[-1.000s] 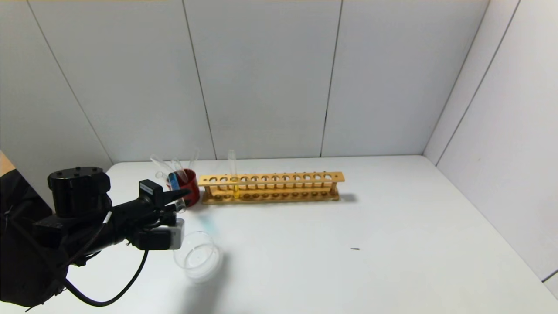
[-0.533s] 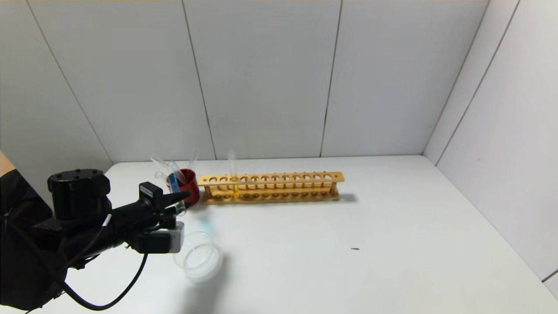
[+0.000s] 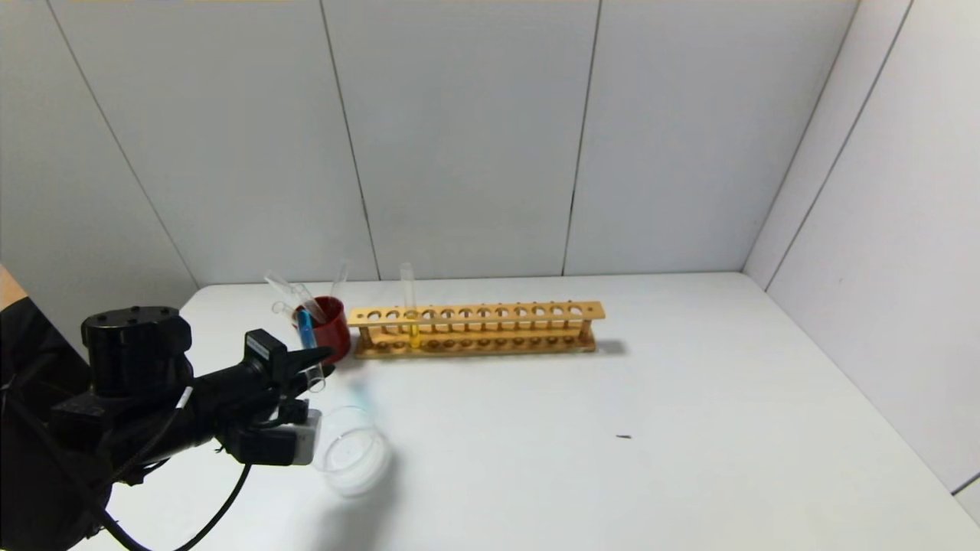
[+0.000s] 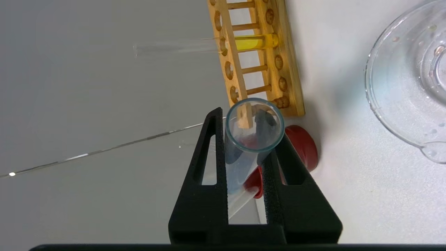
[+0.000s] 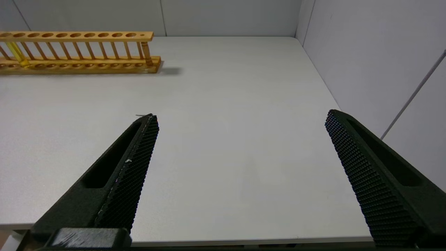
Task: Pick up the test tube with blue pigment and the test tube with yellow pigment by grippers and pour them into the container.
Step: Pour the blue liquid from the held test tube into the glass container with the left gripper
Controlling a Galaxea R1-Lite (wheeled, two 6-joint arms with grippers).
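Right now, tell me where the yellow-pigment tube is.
In the head view, the test tube with yellow pigment stands upright in the wooden rack, near its left end, just right of the red cup.

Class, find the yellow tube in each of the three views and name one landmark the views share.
Head view: yellow tube stands upright in the wooden rack, near the rack's left end.
Left wrist view: yellow tube in the rack, beyond the left gripper, which holds the blue tube.
Right wrist view: yellow tube at the picture's edge, in the rack.
Shared landmark: the rack.
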